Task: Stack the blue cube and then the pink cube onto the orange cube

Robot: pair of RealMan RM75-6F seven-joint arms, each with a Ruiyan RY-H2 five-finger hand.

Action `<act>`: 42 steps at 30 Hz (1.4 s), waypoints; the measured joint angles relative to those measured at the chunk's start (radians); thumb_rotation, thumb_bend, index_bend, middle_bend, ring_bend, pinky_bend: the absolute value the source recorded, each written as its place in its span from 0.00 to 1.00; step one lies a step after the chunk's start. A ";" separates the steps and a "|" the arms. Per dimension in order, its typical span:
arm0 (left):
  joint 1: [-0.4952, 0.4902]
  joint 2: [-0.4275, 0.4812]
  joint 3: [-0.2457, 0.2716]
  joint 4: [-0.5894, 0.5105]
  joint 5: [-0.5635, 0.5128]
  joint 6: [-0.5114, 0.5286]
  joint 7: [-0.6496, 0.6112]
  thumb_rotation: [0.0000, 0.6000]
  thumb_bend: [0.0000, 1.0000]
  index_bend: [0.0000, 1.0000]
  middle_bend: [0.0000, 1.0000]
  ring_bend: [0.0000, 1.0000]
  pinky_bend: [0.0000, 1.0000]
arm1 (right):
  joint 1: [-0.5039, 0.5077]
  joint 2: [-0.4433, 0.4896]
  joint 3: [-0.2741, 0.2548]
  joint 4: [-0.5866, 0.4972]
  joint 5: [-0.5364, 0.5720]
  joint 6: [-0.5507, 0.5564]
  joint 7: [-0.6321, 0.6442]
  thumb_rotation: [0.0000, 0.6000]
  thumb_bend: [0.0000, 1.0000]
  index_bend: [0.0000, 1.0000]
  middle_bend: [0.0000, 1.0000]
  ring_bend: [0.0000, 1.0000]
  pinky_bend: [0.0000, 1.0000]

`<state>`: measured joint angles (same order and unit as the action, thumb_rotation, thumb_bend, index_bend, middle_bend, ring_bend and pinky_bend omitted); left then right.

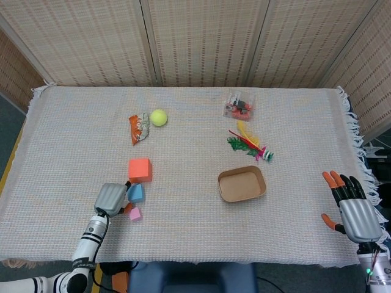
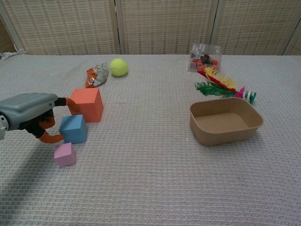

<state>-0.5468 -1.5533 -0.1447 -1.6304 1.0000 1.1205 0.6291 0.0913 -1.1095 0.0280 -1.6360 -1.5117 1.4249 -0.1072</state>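
Note:
The orange cube [image 1: 140, 169] [image 2: 86, 104] sits left of the table's middle. Just in front of it lies the smaller blue cube [image 1: 136, 193] [image 2: 73, 128], and nearer still the little pink cube [image 1: 135, 213] [image 2: 64, 154]. All three rest on the cloth. My left hand [image 1: 112, 198] [image 2: 30, 113] is at the blue cube's left side, fingers apart. Its thumb tip touches the cube's lower left edge and one fingertip reaches toward the orange cube. It holds nothing. My right hand [image 1: 351, 210] hovers with spread fingers at the table's near right edge, seen only in the head view.
A cardboard tray [image 1: 221, 189] [image 2: 225, 134] stands right of centre. Behind it lie a feather toy [image 1: 249, 144] [image 2: 221, 87] and a clear plastic box [image 1: 239, 105] [image 2: 204, 56]. A tennis ball [image 1: 159, 117] [image 2: 119, 67] and a snack wrapper [image 1: 138, 128] [image 2: 96, 75] lie behind the cubes.

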 measured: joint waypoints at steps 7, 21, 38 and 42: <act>-0.005 -0.018 0.007 0.023 -0.010 0.007 -0.013 1.00 0.31 0.32 1.00 1.00 1.00 | -0.001 0.001 0.001 -0.002 0.003 0.002 -0.003 1.00 0.14 0.00 0.00 0.00 0.00; 0.004 -0.008 0.024 0.009 0.055 0.045 -0.064 1.00 0.32 0.41 1.00 1.00 1.00 | -0.001 0.003 -0.004 -0.004 -0.002 0.000 -0.008 1.00 0.13 0.00 0.00 0.00 0.00; -0.014 0.282 -0.019 -0.194 0.115 -0.004 -0.178 1.00 0.32 0.43 1.00 1.00 1.00 | -0.001 0.004 -0.004 -0.007 0.003 -0.005 -0.008 1.00 0.14 0.00 0.00 0.00 0.00; -0.066 0.305 -0.062 -0.174 0.082 -0.073 -0.212 1.00 0.32 0.43 1.00 1.00 1.00 | 0.000 -0.003 -0.002 -0.005 0.008 -0.005 -0.021 1.00 0.14 0.00 0.00 0.00 0.00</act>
<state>-0.6129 -1.2480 -0.2064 -1.8045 1.0818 1.0479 0.4175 0.0910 -1.1129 0.0263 -1.6406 -1.5034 1.4195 -0.1285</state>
